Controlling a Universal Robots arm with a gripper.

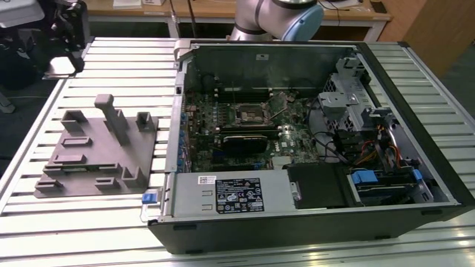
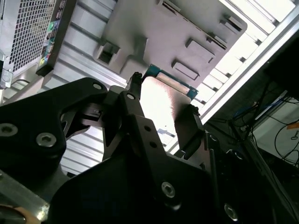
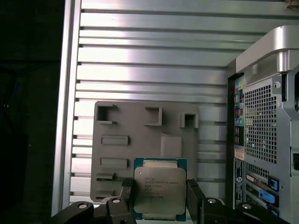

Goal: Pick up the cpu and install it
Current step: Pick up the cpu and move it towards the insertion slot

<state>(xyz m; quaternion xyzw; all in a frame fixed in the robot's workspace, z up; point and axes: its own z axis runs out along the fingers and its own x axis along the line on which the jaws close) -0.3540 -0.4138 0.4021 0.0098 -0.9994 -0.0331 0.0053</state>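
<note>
**Table.** The slotted aluminium table [image 1: 97,222] carries all the items and lies below the hand.

**Chassis.** The open computer case [image 1: 312,222] lies on its side with the cover off, so the motherboard [image 1: 245,128] faces upward and can be reached from above. In the first wrist view its perforated rear panel [image 3: 266,121] stands off to one side of the hand, well apart from the fingers. The dark socket frame [image 1: 248,114] sits near the middle of the board. I judge it vacant, so the install is not yet done.

**Fixture.** The grey plastic fixture [image 3: 140,140] lies flat on the table beneath and ahead of the hand. Its recesses and posts appear intended to park parts in known poses.

**Gripper.** In both wrist views the gripper [image 3: 159,193] [image 2: 164,93] is pinching the cpu, with one dark finger [image 3: 125,190] against each of two opposite edges.

**Cpu.** The cpu [image 3: 156,179] [image 2: 161,105] sits between the fingertips, its silvery face turned toward the first wrist camera and its green border showing past the fingers. I judge that holding it by the edges keeps both flat faces untouched and the chip square to the hand. It appears lifted clear of the fixture, near the fixture's closer edge. I cannot confirm the gap beneath it.
</note>
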